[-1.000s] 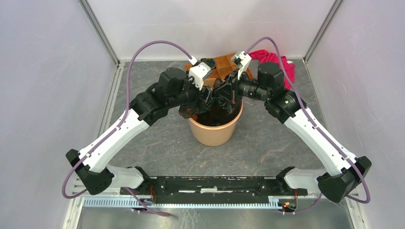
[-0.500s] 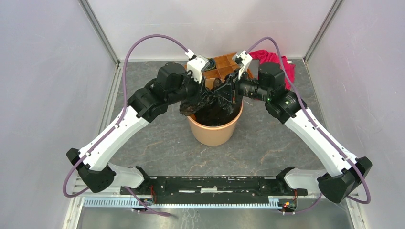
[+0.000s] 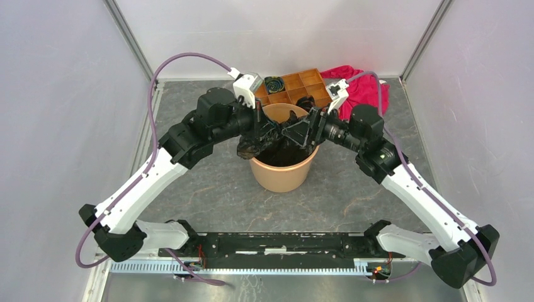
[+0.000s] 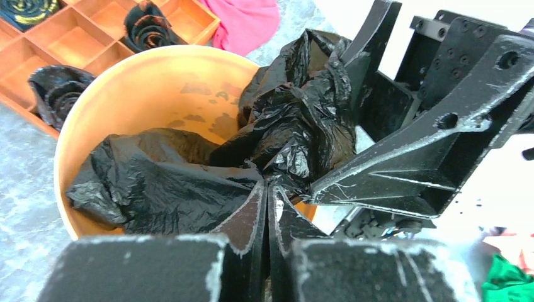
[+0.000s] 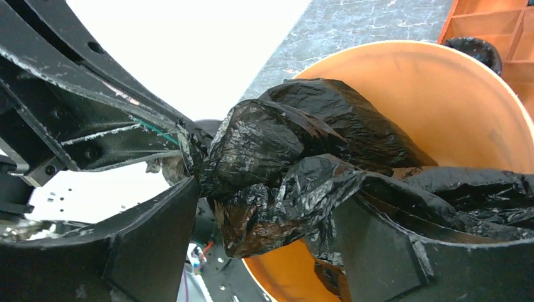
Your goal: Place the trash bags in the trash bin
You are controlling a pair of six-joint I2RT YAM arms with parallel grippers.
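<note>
The trash bags are one crinkled black film bag (image 3: 252, 148). It lies partly inside the light-orange trash bin (image 3: 283, 177) and bunches over the bin's left rim. In the left wrist view my left gripper (image 4: 267, 187) is shut, its tips pinching a gathered fold of the bag (image 4: 296, 132) above the bin (image 4: 157, 82). My right gripper (image 5: 267, 236) stands open over the bin's (image 5: 441, 88) rim, and a wad of the bag (image 5: 277, 157) hangs between its spread fingers without being squeezed. Both grippers meet over the bin, the left (image 3: 263, 134) facing the right (image 3: 301, 134).
Just behind the bin sits a flat orange compartment tray (image 3: 296, 88) holding coiled black rolls (image 3: 274, 84). A red cloth (image 3: 362, 89) lies at the back right. Grey walls and metal posts close in the table on both sides and at the back.
My left gripper has closed on the bag while my right gripper let go and opened. Both arms shifted a little outward, uncovering the tray behind the bin.
</note>
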